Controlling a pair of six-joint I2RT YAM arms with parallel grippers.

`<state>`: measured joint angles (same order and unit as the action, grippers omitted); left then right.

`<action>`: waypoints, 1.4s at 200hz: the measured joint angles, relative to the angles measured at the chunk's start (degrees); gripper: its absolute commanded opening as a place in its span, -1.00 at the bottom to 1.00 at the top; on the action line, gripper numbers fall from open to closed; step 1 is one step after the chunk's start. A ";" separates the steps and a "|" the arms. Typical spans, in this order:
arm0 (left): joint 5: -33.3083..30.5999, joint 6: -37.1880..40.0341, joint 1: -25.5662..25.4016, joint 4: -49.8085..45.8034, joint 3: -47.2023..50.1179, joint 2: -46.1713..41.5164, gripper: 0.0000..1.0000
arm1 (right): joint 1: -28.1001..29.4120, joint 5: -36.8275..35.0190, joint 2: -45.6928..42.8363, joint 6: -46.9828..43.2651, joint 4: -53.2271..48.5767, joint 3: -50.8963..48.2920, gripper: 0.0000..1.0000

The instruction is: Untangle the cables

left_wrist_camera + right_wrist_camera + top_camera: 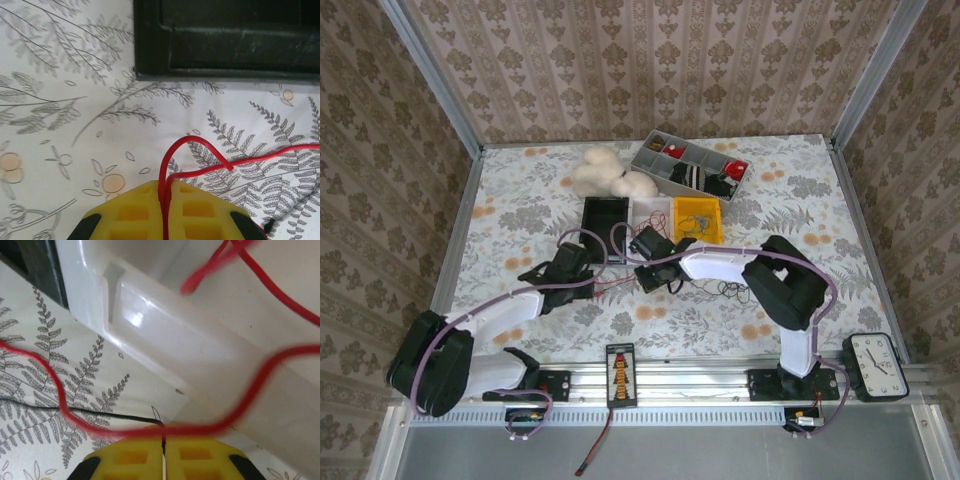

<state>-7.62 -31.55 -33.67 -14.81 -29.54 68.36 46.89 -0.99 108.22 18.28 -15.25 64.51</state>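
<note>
Your left arm (505, 312) and right arm (715, 262) wear white shells over black joints, on black bases (775, 382). A purplish-grey cable (414, 390) loops along each. Your left gripper (164, 200) and right gripper (164, 450) have yellow fingers (132, 215) moulded with square recesses, black at the outer corners.

The cables (725, 290) lie on the table (520, 220) just before the row of bins (605, 215).

red cable (200, 430) blurred, black tray (225, 40) cropped by edges
</note>
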 measured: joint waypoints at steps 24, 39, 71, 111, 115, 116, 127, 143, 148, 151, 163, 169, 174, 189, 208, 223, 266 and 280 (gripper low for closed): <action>-5.51 -1.29 -0.02 -4.07 -0.02 -6.21 -1.00 | 0.02 -0.63 -4.44 0.28 0.66 -5.68 -0.90; -9.92 -2.34 -0.04 -7.10 -0.44 -10.23 -1.00 | -0.04 -0.94 -7.76 1.14 0.31 -9.53 -0.90; -19.28 -3.85 -0.04 -13.33 -3.52 -16.46 -1.00 | -0.15 -1.49 -12.20 3.15 0.35 -14.78 -0.90; -19.61 -0.04 -0.04 -10.97 -6.69 -21.53 -1.00 | -0.57 -1.66 -14.01 5.16 1.70 -17.16 -0.90; -19.17 0.37 -0.04 -10.43 -7.06 -21.68 -1.00 | -0.57 -1.66 -14.03 5.33 1.73 -17.18 -0.90; -19.10 0.39 -0.04 -10.36 -7.15 -21.70 -1.00 | -0.57 -1.66 -14.03 5.40 1.73 -17.20 -0.90; -17.66 1.33 -0.04 -8.70 -8.28 -21.49 -1.00 | -0.63 -1.68 -14.16 5.70 1.81 -17.31 -0.90; -15.56 2.38 -0.79 -6.88 -10.73 -19.15 -1.00 | -0.76 -1.90 -14.60 5.77 1.77 -17.68 -0.90; -15.23 2.91 -1.33 -6.32 -11.74 -17.81 -1.00 | -0.87 -1.92 -14.91 5.77 1.77 -17.92 -0.90; -15.04 3.08 -1.73 -6.03 -12.37 -17.05 -1.00 | -0.96 -1.97 -15.08 5.77 1.70 -18.08 -0.90; -14.78 4.42 -3.67 -5.09 -15.08 -13.09 -1.00 | -1.46 -2.27 -16.04 5.77 0.96 -18.78 -0.90; -14.95 5.16 -4.85 -4.79 -16.50 -10.88 -1.00 | -1.92 -2.32 -16.63 5.79 0.50 -19.21 -0.90; -15.15 5.86 -5.88 -4.57 -17.79 -8.92 -1.00 | -2.34 -2.29 -17.18 5.79 0.22 -19.56 -0.90; -16.55 7.52 -8.68 -4.46 -21.68 -3.15 -1.00 | -3.67 -2.25 -19.06 5.97 -0.26 -20.57 -0.90; -18.71 8.48 -10.32 -5.49 -26.88 4.22 -1.00 | -5.46 -1.86 -22.08 6.23 -0.31 -21.42 -0.90; -20.65 8.83 -10.58 -6.99 -30.67 9.11 -1.00 | -6.84 -1.51 -24.57 6.69 -0.15 -22.08 -0.90; -25.55 11.19 -12.24 -12.87 -41.59 21.29 -1.00 | -9.88 -0.52 -30.08 7.72 -0.17 -23.85 -0.90; -26.82 11.93 -12.83 -15.37 -45.79 25.20 -1.00 | -10.67 -0.24 -31.17 7.93 -0.13 -24.00 -0.90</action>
<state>-34.44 -19.62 -46.50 -30.17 -75.33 93.56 36.23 -1.23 77.06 26.22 -15.38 40.51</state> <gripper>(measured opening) 0.062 0.054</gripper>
